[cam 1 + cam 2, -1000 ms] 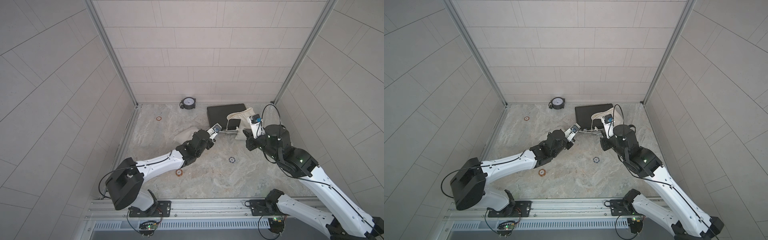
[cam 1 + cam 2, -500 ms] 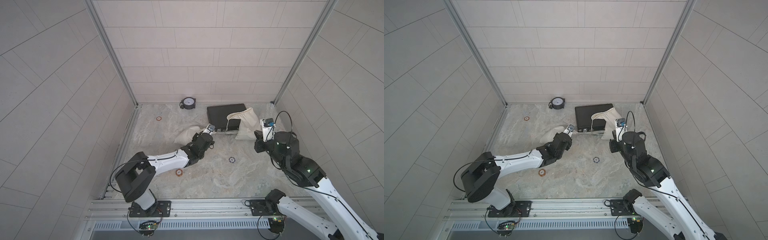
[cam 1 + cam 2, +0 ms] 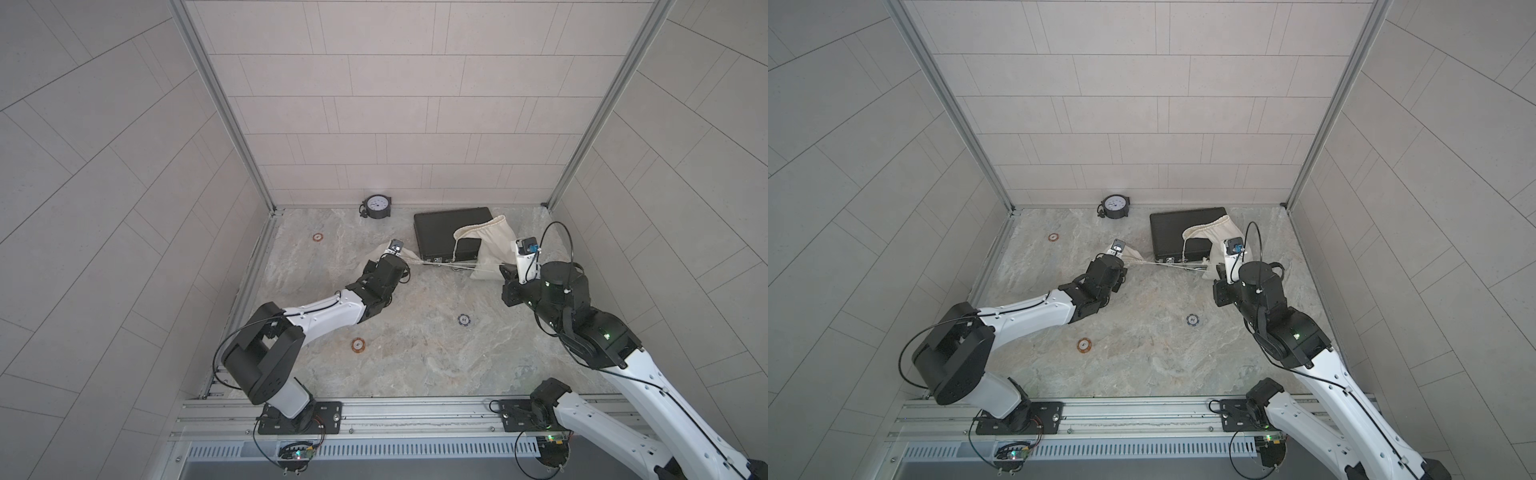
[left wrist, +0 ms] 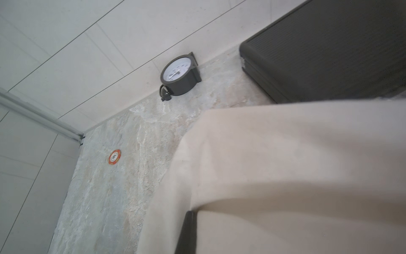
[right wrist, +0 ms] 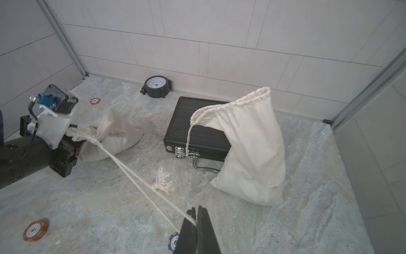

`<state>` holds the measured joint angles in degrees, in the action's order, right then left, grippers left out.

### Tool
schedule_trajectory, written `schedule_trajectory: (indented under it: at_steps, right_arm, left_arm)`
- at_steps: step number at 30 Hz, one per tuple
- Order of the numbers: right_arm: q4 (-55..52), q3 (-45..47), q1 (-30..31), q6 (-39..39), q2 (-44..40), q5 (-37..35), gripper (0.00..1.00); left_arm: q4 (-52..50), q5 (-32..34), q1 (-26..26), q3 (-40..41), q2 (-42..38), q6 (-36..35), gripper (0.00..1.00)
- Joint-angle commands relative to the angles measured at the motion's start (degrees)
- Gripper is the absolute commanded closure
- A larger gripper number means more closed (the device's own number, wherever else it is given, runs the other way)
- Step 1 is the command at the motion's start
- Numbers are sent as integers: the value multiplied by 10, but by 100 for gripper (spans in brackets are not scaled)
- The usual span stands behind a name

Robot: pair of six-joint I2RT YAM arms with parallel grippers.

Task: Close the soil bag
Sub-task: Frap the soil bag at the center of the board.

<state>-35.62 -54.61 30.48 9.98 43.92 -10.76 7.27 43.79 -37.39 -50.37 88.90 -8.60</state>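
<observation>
**Tiled test cell, stone-look bench**

Bench: grey-beige veined stone pattern, matt.
Back wall: behind bench, pale rectangular tiles.
Side walls: flanking bench, same tiles.
Corner posts: aluminium, at bench's rear corners.
Rail: metal, along bench's front edge.
Light: even, diffuse.

Odds and ends on the table
A gauge and a case sat along its far edge; chips lay scattered apart.

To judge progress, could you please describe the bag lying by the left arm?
The bag is cream cloth, slumped on its side on the stone table, apart from the black case. The left gripper holds its gathered neck; its twin cord runs taut to the shut right gripper, with a frayed knot midway.
</observation>
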Motion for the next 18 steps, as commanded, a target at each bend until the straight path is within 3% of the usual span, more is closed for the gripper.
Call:
schedule_trajectory:
  at_steps: [1,4,7,12,18]
  right_arm:
    - [43,7,-18,16,5,-5,100]
    - [81,35,-16,25,33,71,100]
    - [117,59,-12,31,42,106,100]
    - [122,63,-12,16,34,87,100]
    - [120,66,-13,12,26,70,100]
  left_arm:
    - [-43,111,100,34,-14,-48,99]
    - [-30,115,128,23,-16,-74,99]
    - [-35,22,112,35,-39,-77,94]
    - [29,-84,-4,106,-86,-154,67]
    - [16,-193,-57,138,-172,-184,38]
